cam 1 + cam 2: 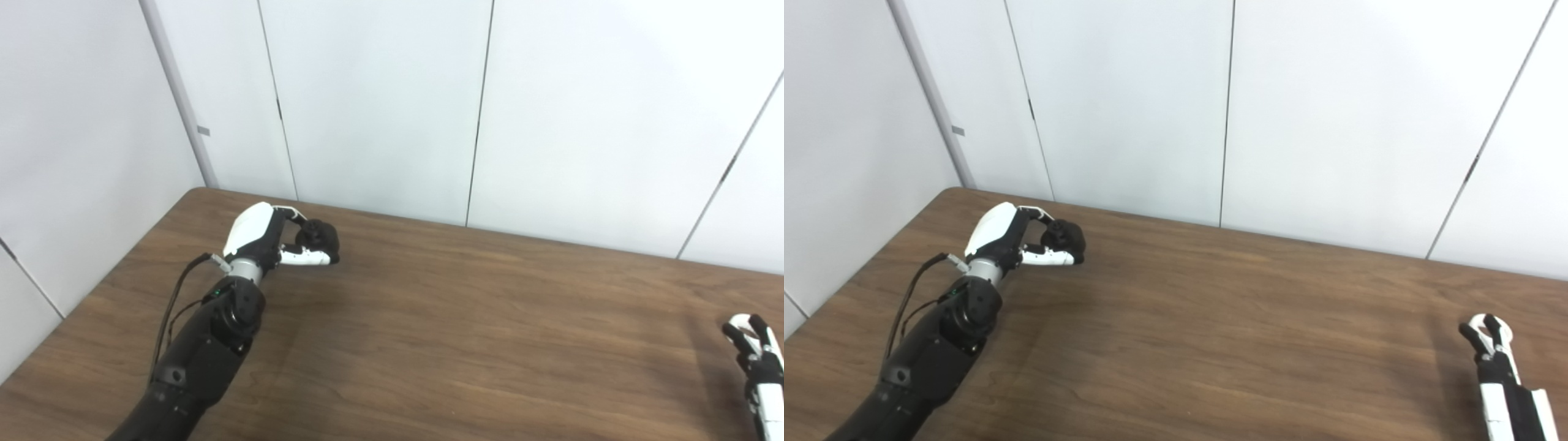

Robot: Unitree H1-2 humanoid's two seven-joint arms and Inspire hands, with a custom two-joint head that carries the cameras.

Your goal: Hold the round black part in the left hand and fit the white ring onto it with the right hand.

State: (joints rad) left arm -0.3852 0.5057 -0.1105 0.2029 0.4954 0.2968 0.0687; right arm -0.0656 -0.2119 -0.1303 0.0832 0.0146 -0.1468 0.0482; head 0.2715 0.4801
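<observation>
My left hand (269, 236) is at the far left of the table, its fingers and thumb closed around the round black part (320, 236). The part sits low, at or just above the tabletop; I cannot tell which. The hand also shows in the right eye view (1013, 236), as does the part (1064, 236). My right hand (1497, 361) is at the right front of the table, far from the left hand. Its dark fingertips pinch the white ring (1488, 327) close to the tabletop. The ring also shows in the left eye view (742, 323).
The brown wooden table (459, 318) runs up to white wall panels (380, 104) at the back and left. A black cable (174, 300) loops beside my left forearm. A wide stretch of tabletop lies between the two hands.
</observation>
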